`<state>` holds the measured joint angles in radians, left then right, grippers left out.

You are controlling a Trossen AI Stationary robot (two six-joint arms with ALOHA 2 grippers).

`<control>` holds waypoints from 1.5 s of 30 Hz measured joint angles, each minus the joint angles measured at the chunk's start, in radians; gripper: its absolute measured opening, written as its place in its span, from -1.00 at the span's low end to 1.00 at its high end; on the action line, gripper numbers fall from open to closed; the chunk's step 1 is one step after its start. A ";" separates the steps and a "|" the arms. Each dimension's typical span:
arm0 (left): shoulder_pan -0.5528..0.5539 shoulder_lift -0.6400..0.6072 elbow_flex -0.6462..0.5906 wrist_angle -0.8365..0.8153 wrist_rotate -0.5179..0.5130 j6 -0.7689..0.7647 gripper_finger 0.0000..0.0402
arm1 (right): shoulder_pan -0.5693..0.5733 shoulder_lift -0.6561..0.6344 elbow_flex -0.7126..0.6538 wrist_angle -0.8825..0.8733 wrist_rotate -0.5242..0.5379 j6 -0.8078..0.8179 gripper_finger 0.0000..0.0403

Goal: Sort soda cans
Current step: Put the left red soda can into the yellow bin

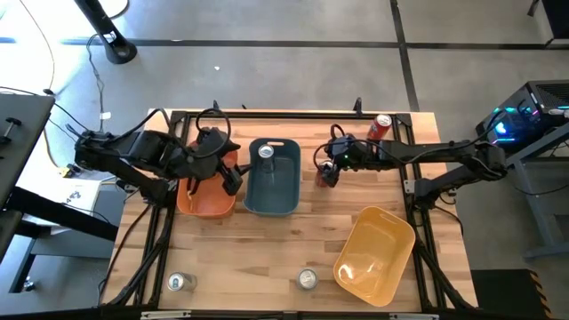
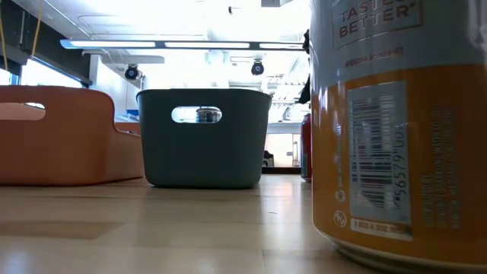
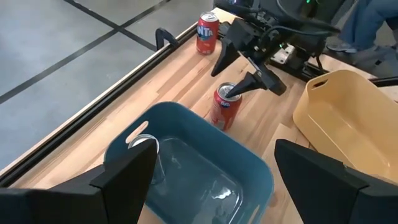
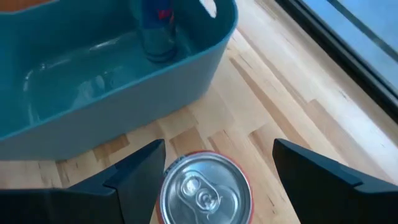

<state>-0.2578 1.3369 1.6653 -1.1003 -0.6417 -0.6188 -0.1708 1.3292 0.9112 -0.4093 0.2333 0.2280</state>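
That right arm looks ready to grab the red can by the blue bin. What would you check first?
1. Right gripper open: ok.
2. Fingers either side of the red can: ok.
3. Can upright: ok.
4. Fingers low enough to grip the can's body: not yet.
5. Blue bin clear of the can: ok, a gap shows.
6. Left gripper out of the way, between the orange bin and the blue one: ok.
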 joint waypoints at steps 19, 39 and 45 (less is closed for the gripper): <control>0.037 0.000 0.000 -0.002 0.062 0.070 0.60 | 0.036 0.158 0.006 -0.040 0.019 -0.006 0.46; 0.105 -0.021 0.000 -0.008 0.142 0.195 0.60 | 0.049 0.139 0.091 -0.303 0.004 0.069 0.18; 0.121 -0.084 0.000 -0.011 0.124 0.205 0.60 | 0.043 0.119 0.211 -0.409 0.035 0.003 0.18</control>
<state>-0.1372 1.2527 1.6653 -1.1114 -0.5177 -0.4141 -0.1277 1.4481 1.1220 -0.8186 0.2681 0.2309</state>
